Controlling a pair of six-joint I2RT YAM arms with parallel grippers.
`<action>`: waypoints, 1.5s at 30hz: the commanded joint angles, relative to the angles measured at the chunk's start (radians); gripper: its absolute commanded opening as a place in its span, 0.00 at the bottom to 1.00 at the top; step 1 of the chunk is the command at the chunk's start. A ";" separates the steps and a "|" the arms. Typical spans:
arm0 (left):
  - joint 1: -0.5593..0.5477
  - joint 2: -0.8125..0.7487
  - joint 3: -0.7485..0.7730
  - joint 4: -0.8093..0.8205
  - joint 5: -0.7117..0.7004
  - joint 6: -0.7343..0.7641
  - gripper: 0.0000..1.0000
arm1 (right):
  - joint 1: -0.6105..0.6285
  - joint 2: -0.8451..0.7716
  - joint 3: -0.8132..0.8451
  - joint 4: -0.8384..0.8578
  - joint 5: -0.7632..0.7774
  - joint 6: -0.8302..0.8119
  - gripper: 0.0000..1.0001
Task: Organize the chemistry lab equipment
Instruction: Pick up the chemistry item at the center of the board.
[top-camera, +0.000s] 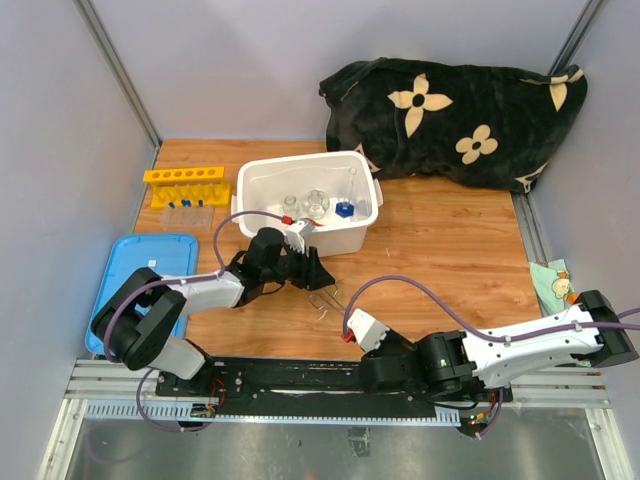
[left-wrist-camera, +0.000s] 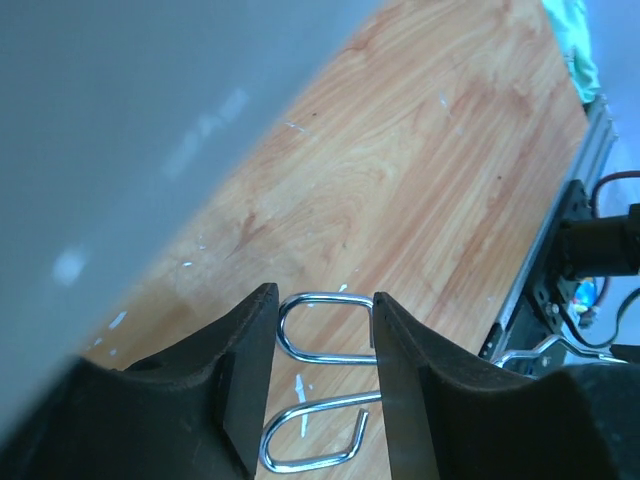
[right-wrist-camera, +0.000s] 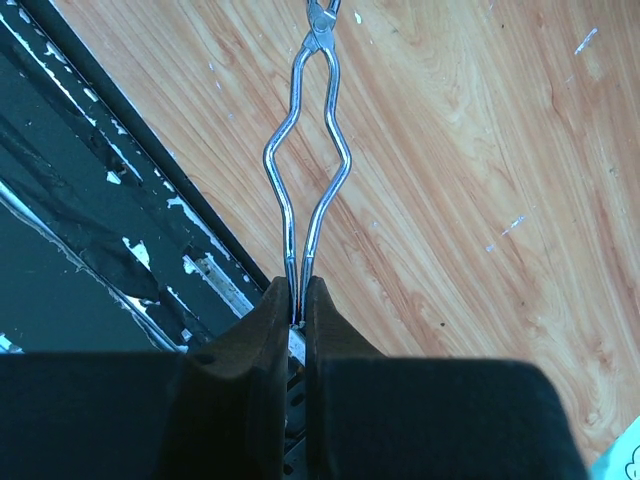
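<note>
- Nearest us, the right gripper (right-wrist-camera: 300, 290) has its jaws pressed together on the thin working end of the metal tongs (right-wrist-camera: 318, 38). The two wires run out from it, bow apart and meet again at the pivot.
- The tongs are low over the bare bench (top-camera: 450, 270), between the two arms and just in front of the bin (top-camera: 262, 172). We cannot tell whether they touch the wood.
- At the far end of the tongs, the left gripper (left-wrist-camera: 322, 302) has its jaws spread on either side of the two loop handles. They are touching the loops or very nearly so, and we cannot tell whether they squeeze yet.
- We judge the tongs light, stiff and slick. Round wire can roll in a pinch, and the pivot lets the two halves scissor, so a hold across both loops looks safest.
- Beyond them, the bin holds beakers (top-camera: 316, 203), which we take to be fragile.
- Further left stands the yellow rack (top-camera: 185, 177).
</note>
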 joint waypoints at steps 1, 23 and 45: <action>0.025 0.083 -0.098 -0.049 0.132 -0.132 0.46 | 0.033 -0.015 0.045 -0.037 0.076 0.042 0.01; 0.052 -0.034 -0.129 -0.100 0.249 -0.095 0.48 | 0.096 -0.002 0.077 -0.118 0.135 0.108 0.01; 0.052 0.050 -0.033 -0.146 0.206 -0.044 0.51 | 0.101 -0.010 0.051 -0.105 0.148 0.112 0.01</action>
